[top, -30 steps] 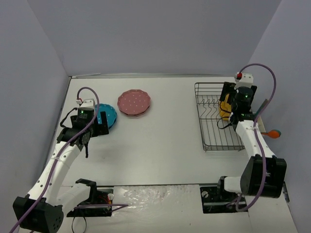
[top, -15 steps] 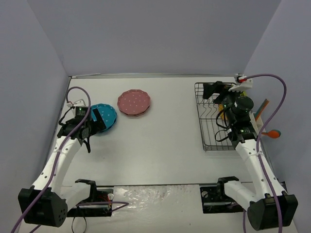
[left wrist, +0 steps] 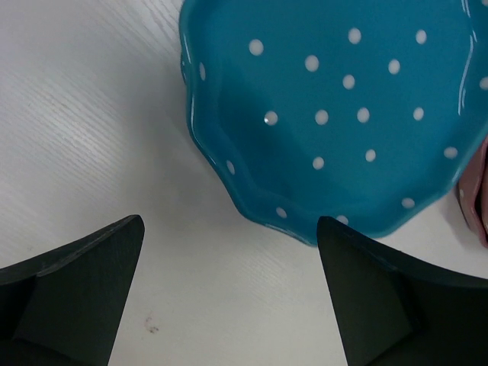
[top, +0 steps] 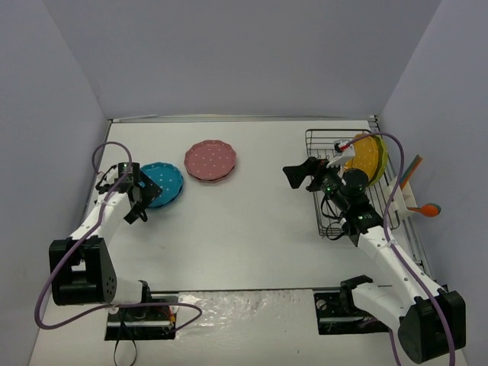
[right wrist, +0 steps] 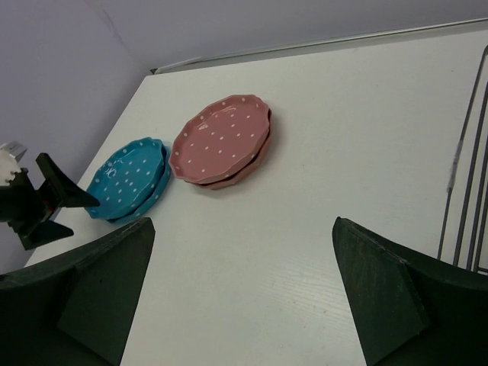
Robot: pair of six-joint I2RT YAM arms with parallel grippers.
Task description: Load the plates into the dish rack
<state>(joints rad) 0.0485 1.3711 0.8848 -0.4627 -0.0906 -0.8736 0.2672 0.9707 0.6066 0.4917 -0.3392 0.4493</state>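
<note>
When we look from the top, the dish rack [top: 326, 217] on the right of the table [top: 252, 244] holds two plates standing up, an orange-yellow plate [top: 364, 156] and a yellow-green plate [top: 380, 162]. The blue plates [top: 162, 183] and pink plates [top: 210, 161] lie flat at the left. The left fingers [top: 139, 200] hang wide open beside the blue ones, holding nothing. The right fingers [top: 299, 176] are wide open and empty too.

From the left wrist, the wavy blue rim lies just ahead of our open fingers. We think these plates are hard, slippery and easy to break, so we should pinch the rim.

From the right wrist, each pile looks two plates high.
</note>
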